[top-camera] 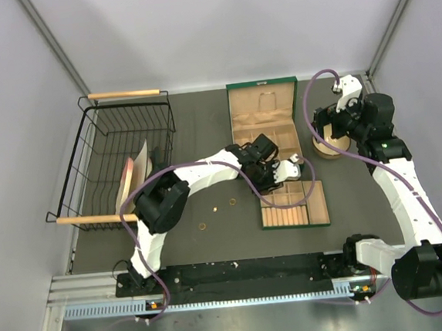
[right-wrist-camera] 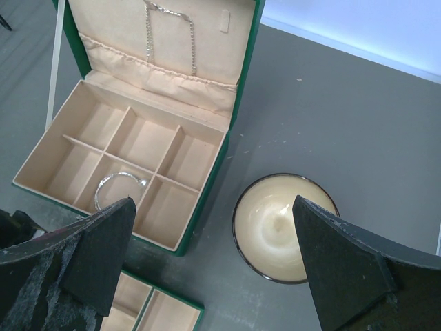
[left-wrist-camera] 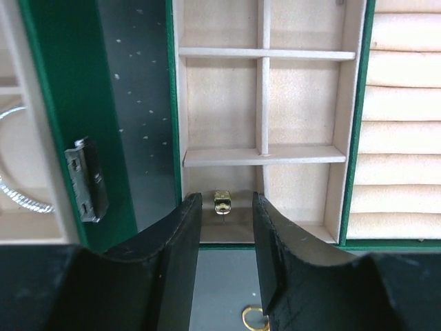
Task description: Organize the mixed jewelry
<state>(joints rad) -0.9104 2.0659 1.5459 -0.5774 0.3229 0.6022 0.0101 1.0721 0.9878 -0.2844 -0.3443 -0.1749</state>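
My left gripper (top-camera: pixel 289 167) hangs over the far left corner of the tan compartment tray (top-camera: pixel 318 213). In the left wrist view it (left-wrist-camera: pixel 226 198) is open, and a small gold piece (left-wrist-camera: pixel 222 202) lies loose in the nearest compartment just past the fingertips. Another gold ring (left-wrist-camera: pixel 253 318) lies on the table under the jaws. Three gold rings (top-camera: pixel 233 203), (top-camera: pixel 215 209), (top-camera: pixel 202 226) lie on the dark table left of the tray. My right gripper (top-camera: pixel 331 125), also seen in the right wrist view (right-wrist-camera: pixel 213 201), is wide open and empty above a cream bowl (right-wrist-camera: pixel 282 227).
An open green jewelry box (top-camera: pixel 263 115) stands at the back, with a silver bracelet (right-wrist-camera: pixel 117 186) in one compartment and a chain (right-wrist-camera: pixel 169 34) in its lid. A black wire basket (top-camera: pixel 119 155) stands at the left. The bowl (top-camera: pixel 328 147) stands right of the box.
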